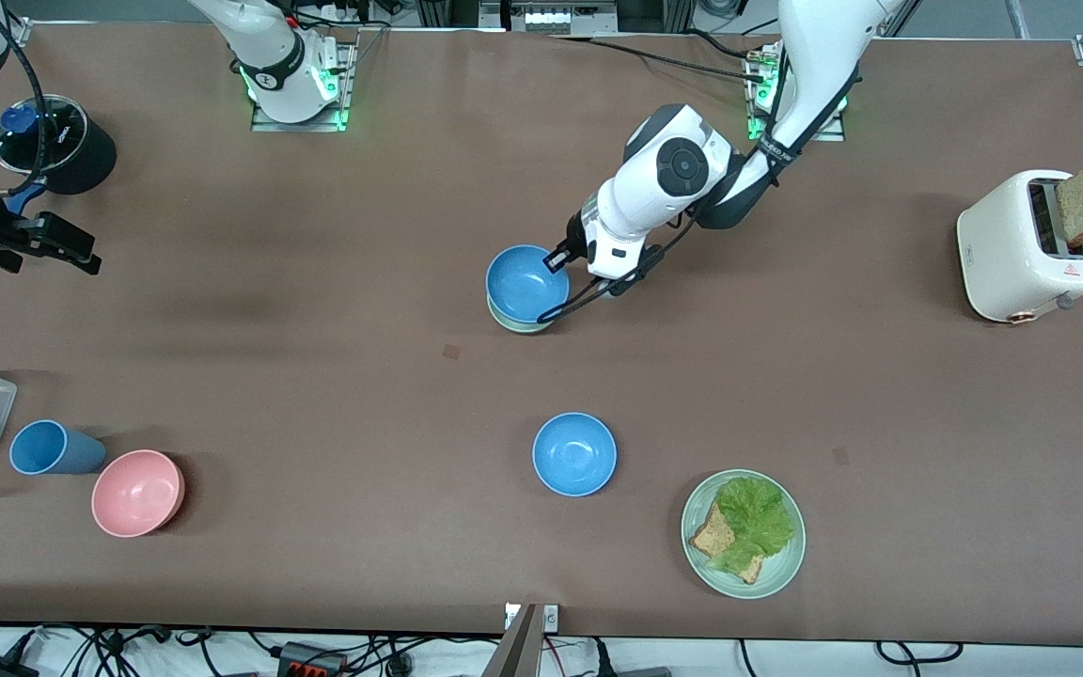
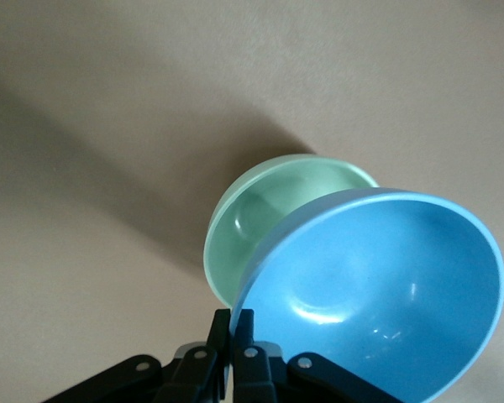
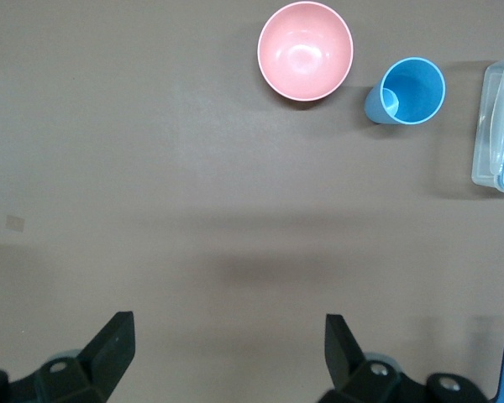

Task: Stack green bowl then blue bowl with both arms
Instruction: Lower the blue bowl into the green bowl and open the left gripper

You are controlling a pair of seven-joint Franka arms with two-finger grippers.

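Left gripper (image 1: pixel 562 260): I see it clamped on the rim of the blue bowl (image 1: pixel 523 282), held tilted over the green bowl (image 2: pixel 265 227).
Green bowl: mid-table, partly covered by the held bowl.
Second blue bowl (image 1: pixel 574 454): nearer the front camera, beside the lettuce plate (image 1: pixel 791 550).
Right gripper (image 3: pixel 227 353): jaws spread, empty, waiting over bare table at its arm's end.
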